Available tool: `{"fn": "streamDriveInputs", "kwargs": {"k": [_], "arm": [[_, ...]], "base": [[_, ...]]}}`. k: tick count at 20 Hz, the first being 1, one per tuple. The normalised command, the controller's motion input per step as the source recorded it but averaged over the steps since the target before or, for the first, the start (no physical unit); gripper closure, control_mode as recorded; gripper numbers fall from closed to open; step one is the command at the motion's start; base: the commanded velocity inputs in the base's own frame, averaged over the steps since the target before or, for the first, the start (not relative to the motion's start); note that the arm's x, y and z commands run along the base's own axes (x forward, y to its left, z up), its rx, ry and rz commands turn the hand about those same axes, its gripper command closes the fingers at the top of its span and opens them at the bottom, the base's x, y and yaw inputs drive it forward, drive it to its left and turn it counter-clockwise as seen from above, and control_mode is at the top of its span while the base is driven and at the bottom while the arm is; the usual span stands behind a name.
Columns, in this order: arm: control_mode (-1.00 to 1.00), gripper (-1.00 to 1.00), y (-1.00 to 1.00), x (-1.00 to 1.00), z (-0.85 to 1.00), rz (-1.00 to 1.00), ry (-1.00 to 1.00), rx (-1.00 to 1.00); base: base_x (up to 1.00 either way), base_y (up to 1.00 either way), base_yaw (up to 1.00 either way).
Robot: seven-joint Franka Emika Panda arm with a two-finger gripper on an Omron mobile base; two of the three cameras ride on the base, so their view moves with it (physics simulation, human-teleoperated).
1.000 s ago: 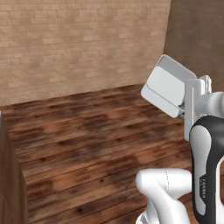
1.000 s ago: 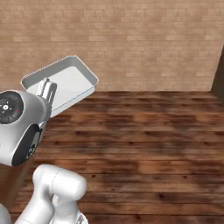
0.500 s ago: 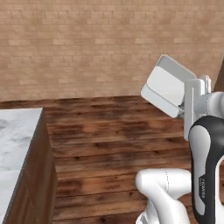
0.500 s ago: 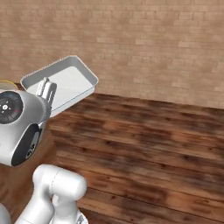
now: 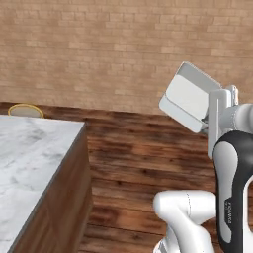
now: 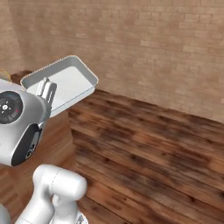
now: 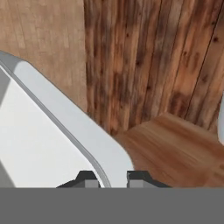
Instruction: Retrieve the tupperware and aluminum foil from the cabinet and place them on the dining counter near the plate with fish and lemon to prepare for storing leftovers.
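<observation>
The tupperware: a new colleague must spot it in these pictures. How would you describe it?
Start at the white arm before the brick wall. The gripper is shut on the rim of the tupperware, held in the air: a shallow pale grey-white rectangular tub, unlike the marble counter nearby.

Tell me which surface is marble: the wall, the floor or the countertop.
The countertop, white-grey and veined, on a wooden base; the wall is tan brick and the floor dark wood planks.
</observation>
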Motion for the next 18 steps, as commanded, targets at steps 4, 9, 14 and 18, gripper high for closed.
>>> {"fn": "streamDriveInputs", "kwargs": {"k": [4, 9, 14, 18], "arm": [[1.0, 1.0, 0.0, 0.0, 0.0, 0.0, 0.0, 0.0], [1.0, 1.0, 0.0, 0.0, 0.0, 0.0, 0.0, 0.0], [1.0, 1.0, 0.0, 0.0, 0.0, 0.0, 0.0, 0.0], [1.0, 1.0, 0.0, 0.0, 0.0, 0.0, 0.0, 0.0]], "base": [[0.72, -0.07, 0.47], [0.55, -0.57, 0.35], [0.37, -0.86, 0.22], [0.56, -0.68, 0.28]]}}
